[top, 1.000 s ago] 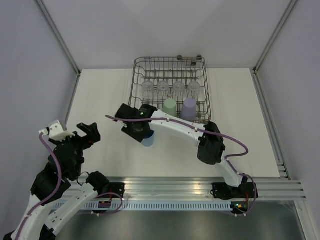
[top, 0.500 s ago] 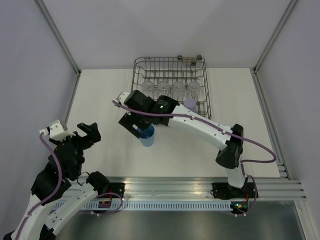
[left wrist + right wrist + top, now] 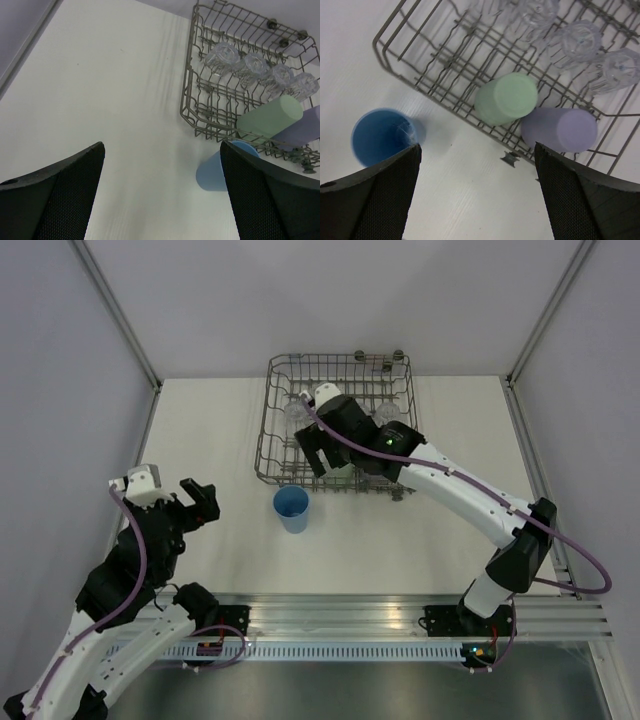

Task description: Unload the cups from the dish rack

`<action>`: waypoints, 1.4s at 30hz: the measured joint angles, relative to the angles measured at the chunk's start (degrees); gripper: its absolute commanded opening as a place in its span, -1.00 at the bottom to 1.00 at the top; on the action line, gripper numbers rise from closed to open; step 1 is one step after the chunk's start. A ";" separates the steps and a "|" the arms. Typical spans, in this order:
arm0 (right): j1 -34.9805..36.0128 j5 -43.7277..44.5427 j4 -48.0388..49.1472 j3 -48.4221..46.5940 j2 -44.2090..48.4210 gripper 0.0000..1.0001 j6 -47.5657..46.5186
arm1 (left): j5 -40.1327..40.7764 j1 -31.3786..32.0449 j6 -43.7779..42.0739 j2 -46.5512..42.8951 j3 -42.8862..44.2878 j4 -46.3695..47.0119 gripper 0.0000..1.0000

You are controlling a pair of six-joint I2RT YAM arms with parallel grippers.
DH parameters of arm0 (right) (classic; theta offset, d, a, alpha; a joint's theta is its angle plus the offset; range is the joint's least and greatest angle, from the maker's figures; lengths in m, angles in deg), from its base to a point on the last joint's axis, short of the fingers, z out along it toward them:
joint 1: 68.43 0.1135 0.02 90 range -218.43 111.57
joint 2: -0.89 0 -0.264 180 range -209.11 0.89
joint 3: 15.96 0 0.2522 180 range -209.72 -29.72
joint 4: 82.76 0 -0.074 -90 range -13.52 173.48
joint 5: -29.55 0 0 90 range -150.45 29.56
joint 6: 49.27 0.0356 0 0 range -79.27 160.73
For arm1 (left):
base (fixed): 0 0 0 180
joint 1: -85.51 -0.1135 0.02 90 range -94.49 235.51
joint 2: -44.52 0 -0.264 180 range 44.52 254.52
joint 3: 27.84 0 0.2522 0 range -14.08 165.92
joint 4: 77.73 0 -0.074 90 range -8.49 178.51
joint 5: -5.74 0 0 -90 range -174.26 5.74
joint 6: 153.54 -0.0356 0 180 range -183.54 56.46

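Observation:
The blue cup (image 3: 291, 508) stands upright and alone on the table in front of the dish rack (image 3: 268, 430). My right gripper (image 3: 313, 453) hovers open and empty above the rack's near left part. In the right wrist view the blue cup (image 3: 382, 136) is at lower left. A green cup (image 3: 506, 98) and a lilac cup (image 3: 560, 129) lie side by side in the dish rack (image 3: 420, 75), beyond the right gripper (image 3: 476, 150). Clear glasses (image 3: 580, 40) stand further back. My left gripper (image 3: 178, 495) is open over the table's left, far from the cups.
The left wrist view shows the left gripper (image 3: 162, 145), the blue cup (image 3: 215, 167), the green cup (image 3: 270, 117) and the row of clear glasses (image 3: 222, 55) in the rack (image 3: 187, 95). Cage posts and walls border the table on both sides.
My right gripper opened, let go of the blue cup on the table and moved back to above the rack. The left arm shifted a little to the right.

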 measured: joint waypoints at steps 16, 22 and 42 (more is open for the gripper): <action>-10.54 0.94 6.91 1.95 -1.79 0.96 6.21 | -4.70 0.02 -3.10 5.31 -0.35 1.81 0.99; -10.91 0.70 7.21 1.86 -5.03 0.96 6.40 | -5.53 0.00 -4.20 6.71 -0.37 2.03 0.99; -12.00 -1.18 5.44 -1.49 -15.74 0.83 6.34 | -6.60 0.02 -5.25 7.26 -0.70 3.08 0.99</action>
